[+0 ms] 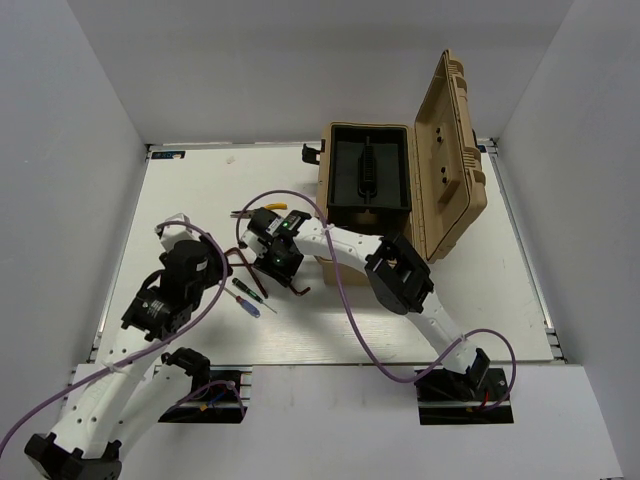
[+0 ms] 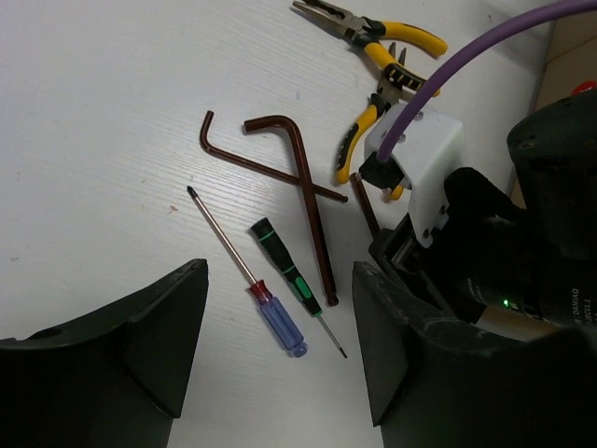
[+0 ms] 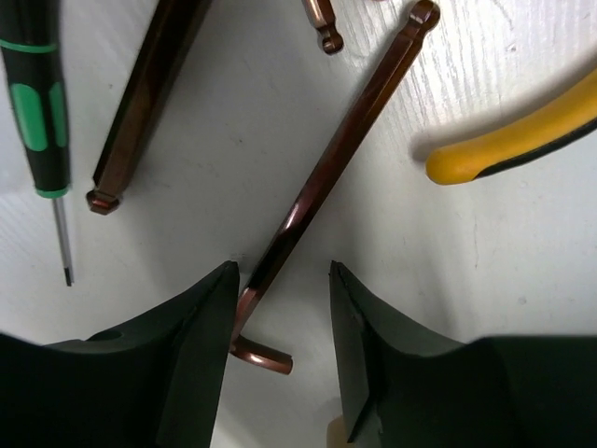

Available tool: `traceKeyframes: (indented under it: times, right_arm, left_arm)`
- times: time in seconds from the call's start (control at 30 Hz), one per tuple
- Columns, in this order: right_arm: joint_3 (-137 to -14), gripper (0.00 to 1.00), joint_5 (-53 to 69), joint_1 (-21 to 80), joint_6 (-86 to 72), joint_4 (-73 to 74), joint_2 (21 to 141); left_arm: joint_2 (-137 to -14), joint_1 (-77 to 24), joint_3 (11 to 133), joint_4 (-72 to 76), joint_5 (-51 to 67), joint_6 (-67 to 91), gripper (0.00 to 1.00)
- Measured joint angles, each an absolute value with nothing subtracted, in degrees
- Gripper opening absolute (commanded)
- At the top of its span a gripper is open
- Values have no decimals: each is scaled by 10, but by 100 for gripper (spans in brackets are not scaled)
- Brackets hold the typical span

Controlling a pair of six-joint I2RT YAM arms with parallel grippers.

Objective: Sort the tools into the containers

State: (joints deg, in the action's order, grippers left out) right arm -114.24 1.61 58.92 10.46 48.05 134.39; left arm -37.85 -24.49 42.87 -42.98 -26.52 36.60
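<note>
Tools: loose on the white counter [image 1: 200, 190], clustered between the two arms and to the left of the toolbox.
Left pincer [image 2: 278, 373]: nearest the bases, at the left edge of the cluster; its dark fingers are spread wide and pinch nothing.
Blue-handled screwdriver [image 2: 280, 322]: flat on the counter just beyond the left pincer, with a reddish collar and its tip pointing away to the left.
Green-and-black screwdriver [image 2: 284, 266]: just beside the blue one and pointing the opposite way, with its thin tip beside the blue handle's end.
Crossed hex keys: a thick brown one [image 2: 308, 205] lies over a thinner one [image 2: 270, 168], both flat, just beyond the screwdrivers.
Right pincer [image 3: 283, 313]: low over the counter, with its fingers spread to either side of a third hex key [image 3: 326, 168]. The key's bend lies close against one finger, bare counter shows on its other side, and the key is not pinched.
Pliers: two yellow-and-black pairs, a long-nosed one [image 2: 392, 37] and a second [image 2: 359, 140] partly under the right arm's white mount. They touch or overlap at the handles.
Toolbox [image 1: 325, 190]: tan and ribbed, at the far side of the counter, with a black tray [image 1: 395, 165] inside.
Lid [image 1: 452, 150]: swung up and open to the right.
Latch [image 1: 312, 152]: black, hanging at the toolbox's far left corner.
Writing: small white print on the right arm's dark housing [image 2: 560, 299], too small to read, with a green light lit beside it. No brand or label is legible on the tools or the toolbox.
</note>
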Motion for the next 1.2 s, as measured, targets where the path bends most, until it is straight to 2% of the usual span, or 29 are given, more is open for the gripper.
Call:
traceKeyframes:
  times: [0.1,0.23,0.27,0.37,0.43,0.8,1.0,1.1,1.2]
  right_arm:
    - [-1142,45,17,588,99,479,1347]
    - [-1142,29,16,589,92,478,1348]
    - [-1140,21,16,589,91,476,1348]
    - [-1135,6,15,587,84,470,1347]
    - [-1127,0,19,585,79,464,1343]
    - [-1131,0,34,583,62,484,1338]
    - [-1214,0,50,583,62,540,1334]
    - [-1232,0,62,583,62,540,1305]
    - [-1242,0,65,582,60,540,1270]
  left_arm:
    - [-378,-245,419,-426,-256,372,73]
    - [-381,-245,410,-418,-244,383,73]
    - [-381,-245,406,-416,-241,387,73]
    - [-382,-245,395,-411,-234,400,73]
    - [-385,-245,385,-408,-231,415,73]
    - [-456,-245,277,-326,-206,548,73]
    - [-536,-245,285,-290,-205,582,72]
    - [-553,-245,302,-283,-211,589,69]
    - [-555,-243,321,-279,-221,593,59]
